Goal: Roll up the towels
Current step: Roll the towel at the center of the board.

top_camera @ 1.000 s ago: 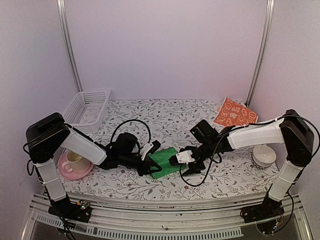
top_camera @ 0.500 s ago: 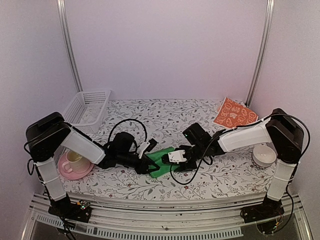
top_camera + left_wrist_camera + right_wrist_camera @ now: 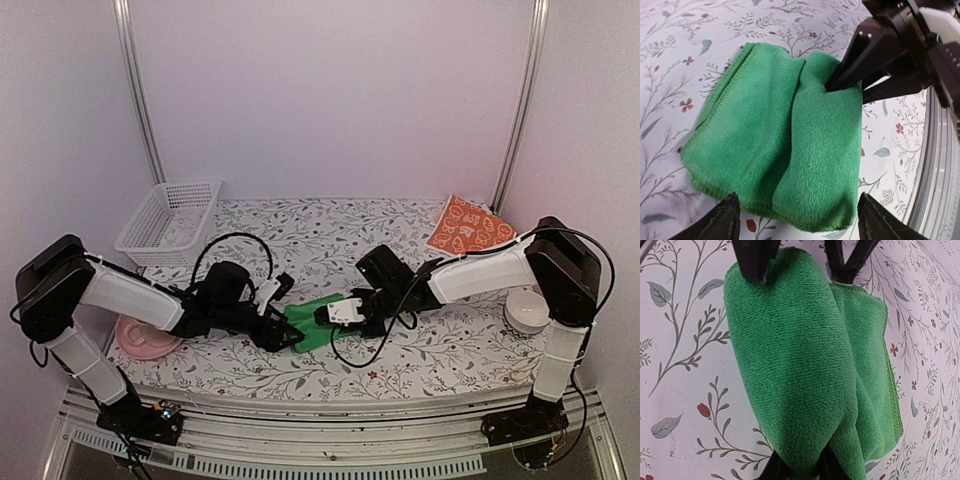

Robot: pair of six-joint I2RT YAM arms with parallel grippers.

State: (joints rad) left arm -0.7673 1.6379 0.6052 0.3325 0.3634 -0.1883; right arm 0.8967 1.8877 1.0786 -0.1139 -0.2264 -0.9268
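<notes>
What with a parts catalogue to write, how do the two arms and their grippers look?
The left arm and right arm have black joints, white shells on the long links and a loose black cable looping near the wrist. The left gripper and right gripper have slim black fingers and a small white block.

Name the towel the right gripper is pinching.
The plain green towel, partly rolled at mid-table; the orange-red leaf-patterned towel lies apart at the back right corner.
</notes>
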